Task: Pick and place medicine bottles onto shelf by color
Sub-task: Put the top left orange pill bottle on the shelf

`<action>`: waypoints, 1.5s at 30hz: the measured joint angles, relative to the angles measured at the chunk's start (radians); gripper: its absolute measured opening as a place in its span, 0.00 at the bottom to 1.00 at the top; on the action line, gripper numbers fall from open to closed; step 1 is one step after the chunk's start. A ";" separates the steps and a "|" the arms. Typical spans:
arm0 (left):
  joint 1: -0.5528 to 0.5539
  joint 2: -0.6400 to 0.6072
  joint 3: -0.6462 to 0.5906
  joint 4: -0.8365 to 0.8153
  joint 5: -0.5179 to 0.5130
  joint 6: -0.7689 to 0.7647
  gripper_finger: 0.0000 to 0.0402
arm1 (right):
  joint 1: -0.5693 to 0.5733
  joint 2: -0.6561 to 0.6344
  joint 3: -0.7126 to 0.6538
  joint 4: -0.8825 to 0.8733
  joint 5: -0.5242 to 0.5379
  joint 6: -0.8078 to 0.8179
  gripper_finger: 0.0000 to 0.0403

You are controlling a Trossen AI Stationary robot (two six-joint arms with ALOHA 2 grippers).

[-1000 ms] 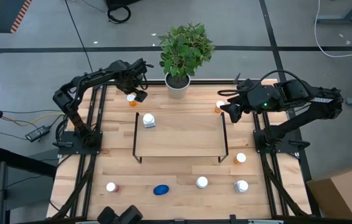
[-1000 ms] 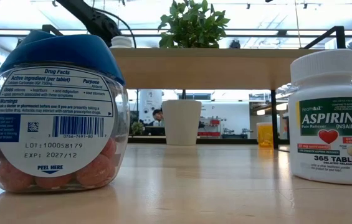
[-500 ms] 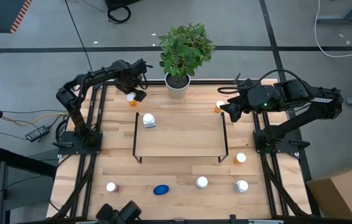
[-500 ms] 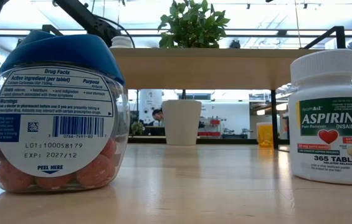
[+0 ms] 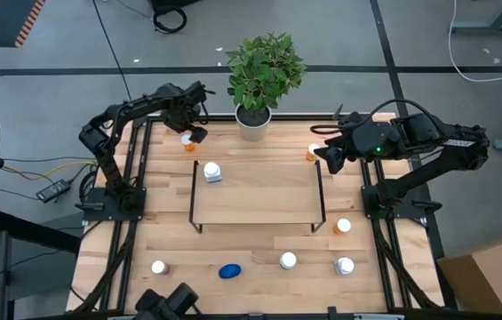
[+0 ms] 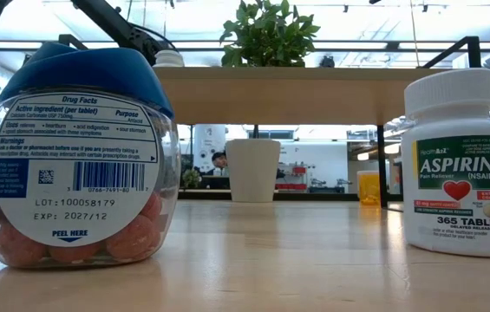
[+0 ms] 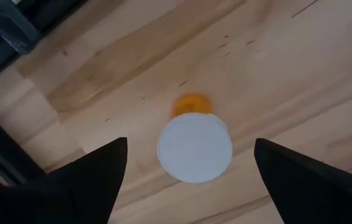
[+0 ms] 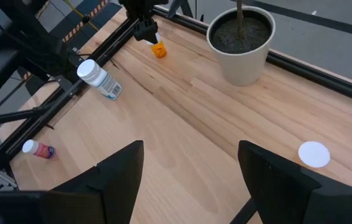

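Grippers poised over two white-capped orange bottles.
Left gripper (image 7: 188, 171) spreads wide above the eleven o'clock bottle (image 7: 194, 144); right gripper (image 8: 191, 177) gapes wide near the one o'clock bottle (image 8: 314, 154).

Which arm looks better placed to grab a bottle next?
Probably the left: the left gripper hangs open directly over the orange bottle, fingers either side. The right gripper is open too, but its nearest bottle sits off to one side.
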 joint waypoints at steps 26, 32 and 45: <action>-0.038 0.000 -0.046 0.042 0.001 0.034 0.88 | 0.000 0.000 0.000 0.000 0.012 -0.007 0.67; -0.037 0.000 -0.046 0.042 0.000 0.037 0.85 | 0.000 0.000 0.000 0.000 0.012 -0.008 0.67; -0.037 0.000 -0.046 0.051 0.000 0.052 0.73 | 0.000 0.000 0.000 0.000 0.012 -0.008 0.67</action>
